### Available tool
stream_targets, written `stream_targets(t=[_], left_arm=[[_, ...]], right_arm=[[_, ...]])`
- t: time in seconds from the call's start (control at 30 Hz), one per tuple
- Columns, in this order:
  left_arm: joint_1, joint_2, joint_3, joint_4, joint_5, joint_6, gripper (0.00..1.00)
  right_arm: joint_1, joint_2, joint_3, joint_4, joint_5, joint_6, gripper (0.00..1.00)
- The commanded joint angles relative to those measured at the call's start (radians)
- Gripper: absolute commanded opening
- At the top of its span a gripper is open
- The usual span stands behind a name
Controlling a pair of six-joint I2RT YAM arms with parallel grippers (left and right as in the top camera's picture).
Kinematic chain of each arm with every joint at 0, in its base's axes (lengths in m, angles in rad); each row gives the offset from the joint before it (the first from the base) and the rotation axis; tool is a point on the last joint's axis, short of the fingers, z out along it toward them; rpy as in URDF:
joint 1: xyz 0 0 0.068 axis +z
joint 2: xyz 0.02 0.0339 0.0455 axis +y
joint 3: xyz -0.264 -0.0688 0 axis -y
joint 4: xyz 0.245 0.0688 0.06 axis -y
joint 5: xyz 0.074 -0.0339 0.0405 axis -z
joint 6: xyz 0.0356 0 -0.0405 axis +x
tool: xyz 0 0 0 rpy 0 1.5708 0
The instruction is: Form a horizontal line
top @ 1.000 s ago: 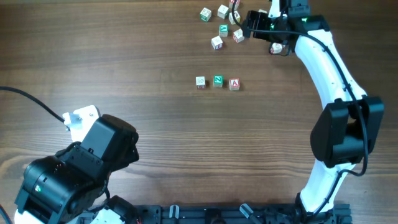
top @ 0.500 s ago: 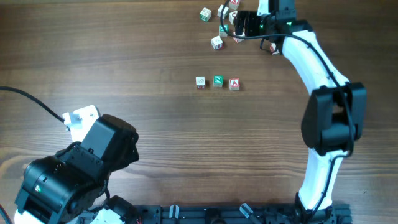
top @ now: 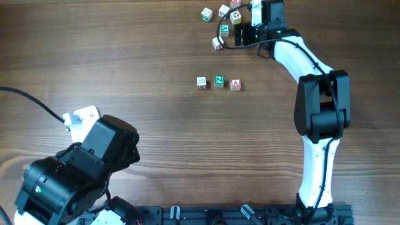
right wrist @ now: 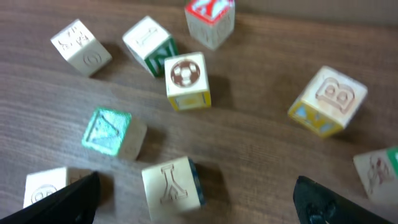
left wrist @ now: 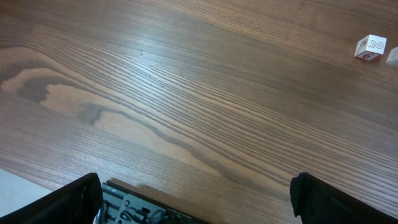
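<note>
Three small wooden cubes stand in a left-to-right row at mid-table: a pale-faced cube (top: 201,82), a green-lettered cube (top: 219,80) and a red "A" cube (top: 235,84). My right gripper (top: 240,34) is open at the far side, over a cluster of loose cubes. In the right wrist view its fingers (right wrist: 196,205) are spread wide, with a pale cube with an embossed letter (right wrist: 171,186) lying between them, not gripped. My left gripper (left wrist: 199,202) is open and empty over bare table. The left arm (top: 87,162) is at the near left.
Several loose alphabet cubes lie around the right gripper: a green-faced one (right wrist: 112,134), a ball-picture one (right wrist: 186,81), a "B" cube (right wrist: 328,99) and a red-topped one (right wrist: 210,18). A cube marked "2" (left wrist: 371,46) shows at the left wrist view's far right.
The right arm has swung left, bringing its gripper in over the cluster of loose cubes. The three-cube row and the left arm have not moved.
</note>
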Motion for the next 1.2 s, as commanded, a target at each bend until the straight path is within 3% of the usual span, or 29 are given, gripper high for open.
stream_targets(t=[0.0,0.1,0.37,0.57,0.67,0.93,1.17], left_arm=[[0.0,-0.004,0.003,0.0,0.001,-0.002,1.0],[0.0,-0.004,0.003,0.0,0.001,-0.002,1.0],[0.0,-0.004,0.003,0.0,0.001,-0.002,1.0],[0.0,-0.004,0.003,0.0,0.001,-0.002,1.0],[0.0,-0.004,0.003,0.0,0.001,-0.002,1.0],[0.0,-0.004,0.003,0.0,0.001,-0.002,1.0],[0.0,-0.004,0.003,0.0,0.001,-0.002,1.0]], right_arm=[[0.013,0.066,0.012,0.037,-0.048,-0.039,0.99],[0.029,0.087,0.012,0.062,-0.047,-0.051,0.99],[0.058,0.107,0.012,0.092,0.008,-0.098,0.81],[0.058,0.107,0.012,0.094,0.085,-0.095,0.47],[0.058,0.107,0.018,0.076,0.126,-0.095,0.38],[0.058,0.058,0.134,-0.103,0.122,-0.036,0.3],[0.058,-0.108,0.223,-0.34,0.12,0.018,0.25]])
